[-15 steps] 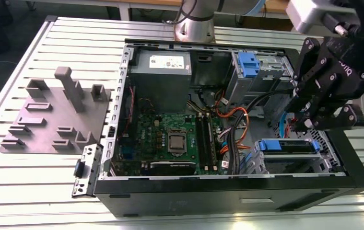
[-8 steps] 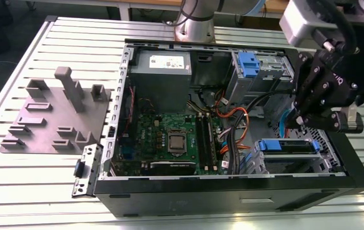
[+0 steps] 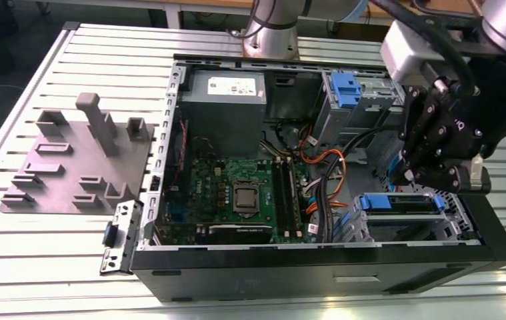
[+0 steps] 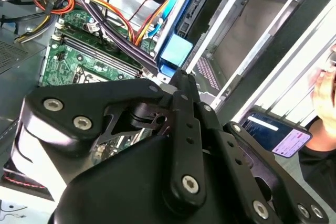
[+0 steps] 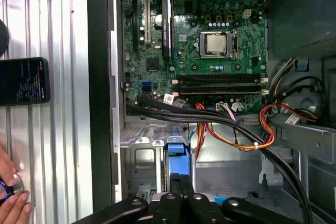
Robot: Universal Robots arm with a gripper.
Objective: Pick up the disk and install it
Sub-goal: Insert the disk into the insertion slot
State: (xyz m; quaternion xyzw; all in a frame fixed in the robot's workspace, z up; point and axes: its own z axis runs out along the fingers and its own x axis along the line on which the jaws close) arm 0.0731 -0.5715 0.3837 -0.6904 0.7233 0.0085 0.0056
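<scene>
Jaws: closed together, with no gap between them in the second wrist view. Whether they pinch anything cannot be told.
Gripper [image 3: 415, 182] [image 4: 181, 78] [image 5: 181, 191]: hangs over the 4 o'clock corner of the computer case [image 3: 324, 267] in the exterior view, tips down at the lower drive bay.
Disk [image 3: 399, 202] [image 4: 176, 51] [image 5: 176, 156]: sits in the lower drive cage [image 3: 413, 227] at 4 o'clock in the case. The blue carrier end faces the gripper and lies right at the fingertips in both wrist views.
Upper cage: a blue plastic tab [image 3: 345, 90] at 1 o'clock in the case, well apart from the gripper tips.
Power supply [image 3: 226, 100]: grey box with a white label, between 10 and 11 o'clock in the case.
Motherboard [image 3: 235, 193] [image 5: 210, 35]: green board at 7 o'clock in the case, with the processor [image 3: 244, 199] [image 5: 216, 44] uncovered.
Cables [image 3: 324, 163] [image 5: 236, 137]: orange and black bundles between the motherboard and the drive cages.
Fixture plate [image 3: 66, 167]: grey, with upright blocks, at 9 o'clock of the case on the slotted table [image 3: 39, 233].
Phone [image 5: 23, 81] [image 4: 275, 135]: lies flat on the table beside the case wall.
Person's hand [image 5: 13, 203] [image 4: 325, 82]: near the phone, outside the case.
</scene>
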